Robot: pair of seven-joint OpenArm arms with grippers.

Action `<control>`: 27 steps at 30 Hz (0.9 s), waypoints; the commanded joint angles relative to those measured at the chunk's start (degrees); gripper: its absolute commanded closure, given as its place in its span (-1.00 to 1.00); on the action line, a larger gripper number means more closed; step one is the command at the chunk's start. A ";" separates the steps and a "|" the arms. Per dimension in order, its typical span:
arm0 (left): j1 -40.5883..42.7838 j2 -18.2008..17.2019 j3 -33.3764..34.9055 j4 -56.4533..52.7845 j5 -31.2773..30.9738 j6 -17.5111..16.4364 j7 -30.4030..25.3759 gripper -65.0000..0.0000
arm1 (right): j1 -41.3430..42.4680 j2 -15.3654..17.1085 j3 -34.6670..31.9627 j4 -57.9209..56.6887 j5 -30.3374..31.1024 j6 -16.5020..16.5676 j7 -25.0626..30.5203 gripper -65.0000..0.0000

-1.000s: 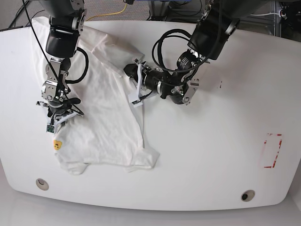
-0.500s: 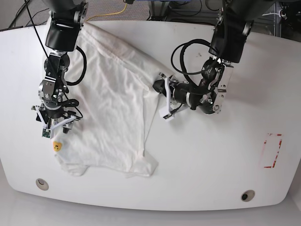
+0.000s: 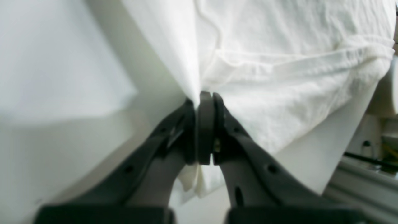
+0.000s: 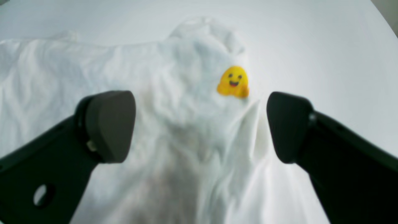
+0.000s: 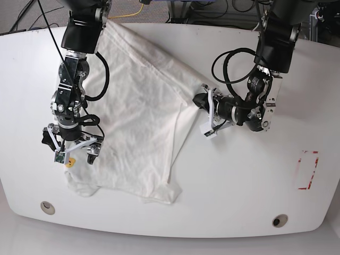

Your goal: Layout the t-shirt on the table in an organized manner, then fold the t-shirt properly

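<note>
The left tool (image 3: 203, 102) pinches a fold of the t-shirt (image 5: 138, 111); the right tool (image 4: 199, 124) gapes wide above its yellow smiley print (image 4: 233, 82), on the worktop (image 5: 239, 180)

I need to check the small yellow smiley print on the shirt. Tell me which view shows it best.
The right wrist view: the yellow smiley print sits large and unobstructed on the t-shirt, between the open right gripper's fingers. The base view shows it only as a tiny yellow spot. The left wrist view shows plain white cloth, no print.
</note>
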 commanded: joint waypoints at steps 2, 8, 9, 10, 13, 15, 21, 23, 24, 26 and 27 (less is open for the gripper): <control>-0.63 -2.60 -1.83 0.41 2.60 0.12 1.87 1.00 | 4.25 1.00 0.04 -1.92 0.24 -0.01 1.88 -1.00; -0.63 -7.35 -4.20 0.41 2.60 0.12 1.87 1.00 | 9.62 1.79 0.12 -8.60 -0.20 -0.01 1.88 -1.00; -0.63 -8.23 -4.55 0.41 2.60 0.12 1.87 1.00 | 10.32 2.32 0.12 -9.83 0.24 -0.01 1.88 -1.00; -0.72 -9.20 -4.90 0.41 2.60 0.12 1.87 1.00 | 11.02 2.76 0.12 -10.89 0.33 -0.01 1.88 -1.00; -0.81 -11.66 -5.61 0.41 2.69 0.12 1.87 1.00 | 13.13 2.93 0.12 -13.61 0.42 0.52 1.88 -1.00; -0.98 -13.77 -5.87 0.41 2.78 0.12 1.78 1.00 | 14.54 2.93 0.21 -15.11 0.42 2.01 1.88 -1.00; -1.69 -18.25 -7.10 0.49 2.78 0.12 1.78 1.00 | 17.79 2.76 0.21 -20.38 0.42 6.67 1.88 -1.00; -2.30 -19.31 -7.19 0.41 2.78 0.12 1.78 1.00 | 18.85 2.67 0.21 -22.49 0.42 8.87 1.88 -1.00; -2.39 -19.66 -7.19 0.41 2.78 0.12 1.78 1.00 | 19.20 2.67 0.21 -23.11 0.42 9.66 1.88 -1.00; -2.48 -20.54 -7.19 0.41 2.78 0.12 1.78 1.00 | 20.16 2.14 0.04 -25.39 0.42 11.86 1.88 -1.00; -2.57 -20.89 -7.19 0.41 2.78 0.12 1.78 1.00 | 20.69 1.70 0.04 -26.36 0.42 12.56 1.88 -1.00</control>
